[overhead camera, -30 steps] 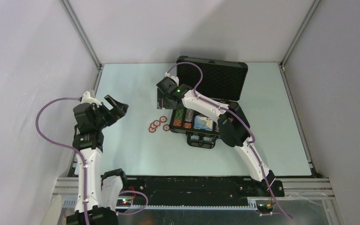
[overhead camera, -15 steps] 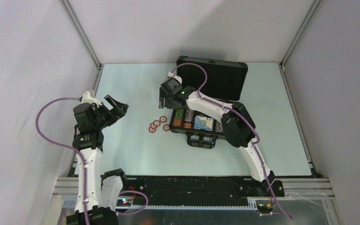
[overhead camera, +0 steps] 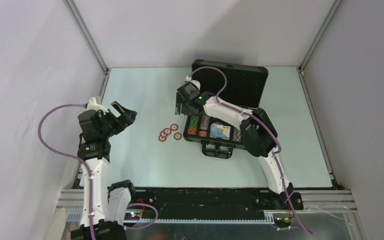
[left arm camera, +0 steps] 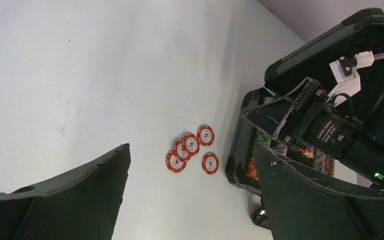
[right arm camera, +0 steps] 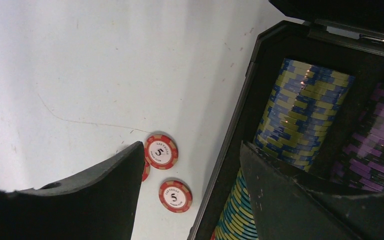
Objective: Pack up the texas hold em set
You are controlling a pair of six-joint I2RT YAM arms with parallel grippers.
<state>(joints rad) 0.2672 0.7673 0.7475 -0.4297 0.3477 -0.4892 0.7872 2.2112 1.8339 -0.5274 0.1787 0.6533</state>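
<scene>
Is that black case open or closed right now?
Open. The foam-lined lid of the black case stands raised at the back, and the chip rows and card box inside lie uncovered.

An open case (overhead camera: 215, 144) is being shown lying toward the far middle of the table (overhead camera: 145, 165), its lid (overhead camera: 240, 87) being held upright behind it. Chip rows (overhead camera: 198, 126) are being kept in the left compartments, with a card box (overhead camera: 221, 131) being kept in the compartment just to their right. Loose chips (overhead camera: 168, 132) are being left on the table just left of the case, some overlapping. The right gripper (overhead camera: 178, 107) is being held above the case's far-left corner, and the left gripper (overhead camera: 125, 114) well apart to the left.
</scene>
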